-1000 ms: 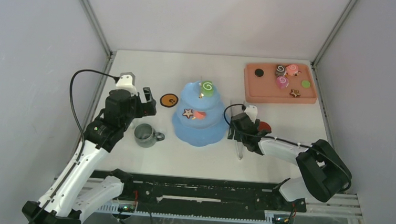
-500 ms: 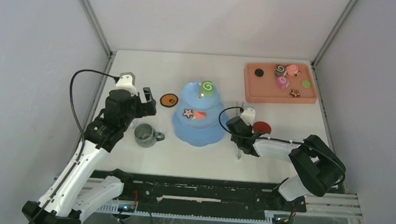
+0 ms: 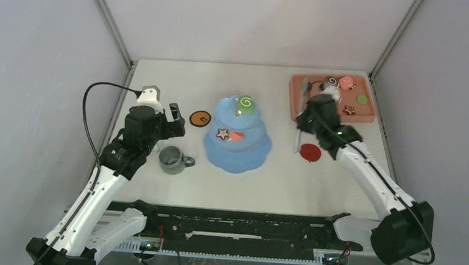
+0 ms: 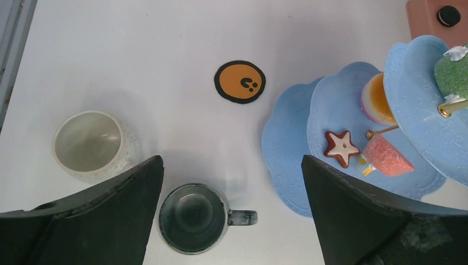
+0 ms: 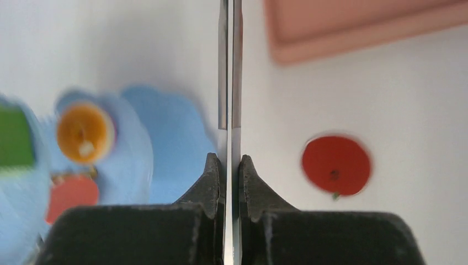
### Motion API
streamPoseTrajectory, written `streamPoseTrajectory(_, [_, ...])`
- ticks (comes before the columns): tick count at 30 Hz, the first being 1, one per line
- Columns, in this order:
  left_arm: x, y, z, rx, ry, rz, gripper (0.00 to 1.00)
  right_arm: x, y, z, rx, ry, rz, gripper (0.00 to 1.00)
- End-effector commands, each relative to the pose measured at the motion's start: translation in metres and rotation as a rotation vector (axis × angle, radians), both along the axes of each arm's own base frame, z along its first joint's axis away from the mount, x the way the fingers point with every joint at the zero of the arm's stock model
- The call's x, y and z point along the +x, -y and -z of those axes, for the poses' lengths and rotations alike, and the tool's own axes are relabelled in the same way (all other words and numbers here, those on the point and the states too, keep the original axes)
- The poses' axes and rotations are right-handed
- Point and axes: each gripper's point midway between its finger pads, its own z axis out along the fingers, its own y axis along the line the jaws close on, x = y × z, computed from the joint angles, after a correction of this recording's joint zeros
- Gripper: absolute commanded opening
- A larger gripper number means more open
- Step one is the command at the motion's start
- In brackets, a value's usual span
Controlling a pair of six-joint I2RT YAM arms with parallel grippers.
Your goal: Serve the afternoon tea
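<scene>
The light blue cake stand (image 3: 237,146) stands mid-table with a green swirl roll (image 3: 245,101) on top and a star cookie (image 3: 222,133) on the middle tier. More pastries (image 3: 346,82) lie on the pink tray. My right gripper (image 3: 307,116) is shut on the long metal tongs (image 5: 229,66), held above the table between the stand and the tray. My left gripper (image 4: 232,159) hangs open above the grey-green mug (image 4: 193,218). A white mug (image 4: 88,143) stands just left of it.
The salmon-pink tray (image 3: 364,115) sits at the back right. A red coaster (image 3: 310,152) lies right of the stand and an orange coaster (image 3: 200,118) left of it. Enclosure walls close off the table's left, right and back edges.
My right gripper has shut on the tongs and carried them from the table beside the stand up and back toward the tray. The left arm has not moved.
</scene>
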Motion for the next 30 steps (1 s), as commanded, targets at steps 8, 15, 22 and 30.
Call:
streamPoseTrajectory(8, [0.006, -0.002, -0.005, 0.005, 0.021, -0.008, 1.0, 0.018, 0.132, -0.016, -0.048, -0.147, 0.256, 0.09])
streamPoseTrajectory(15, [0.007, -0.002, -0.005, 0.017, 0.02, -0.008, 1.0, 0.05, 0.158, -0.013, -0.068, -0.155, 0.306, 0.22])
streamPoseTrajectory(22, [0.009, -0.003, -0.003, 0.021, 0.015, -0.015, 1.0, 0.071, 0.166, -0.01, -0.069, -0.196, 0.306, 0.33])
streamPoseTrajectory(30, [0.009, -0.006, -0.001, 0.033, 0.01, -0.027, 1.0, 0.08, 0.163, -0.005, -0.044, -0.213, 0.292, 0.39])
